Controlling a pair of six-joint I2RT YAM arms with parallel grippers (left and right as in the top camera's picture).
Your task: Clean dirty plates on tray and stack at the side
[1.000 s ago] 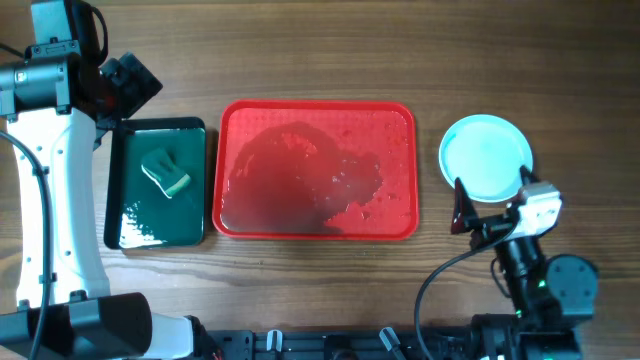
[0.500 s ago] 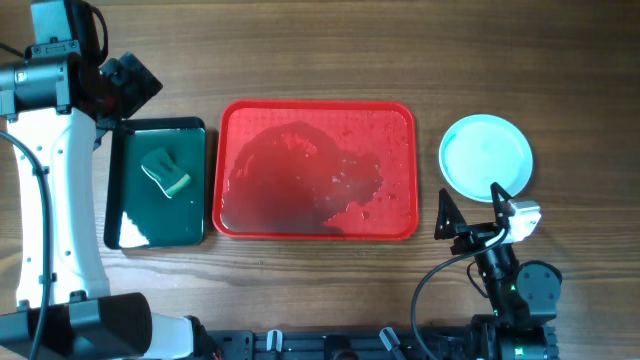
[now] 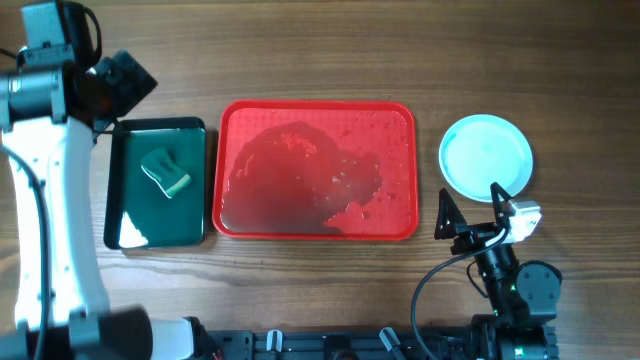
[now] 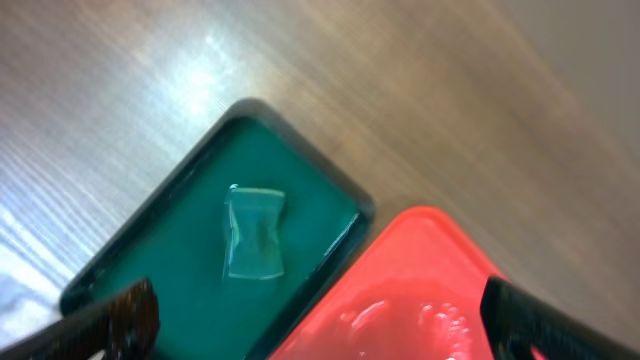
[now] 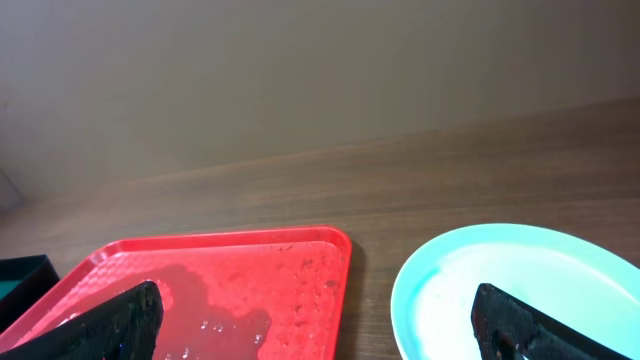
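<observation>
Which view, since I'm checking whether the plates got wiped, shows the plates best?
The overhead view: the plates appear as one whole pale cyan disc, apart from the red tray. The right wrist view shows only part, cut off by the bottom frame edge. The left wrist view shows none of them.

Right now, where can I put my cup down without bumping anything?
The wide strip of table behind the red tray is bare. So is the strip in front of it, from the green tray across to the right gripper. The red tray holds nothing but looks wet. It is crowded by the plate, where that gripper sits close.
</observation>
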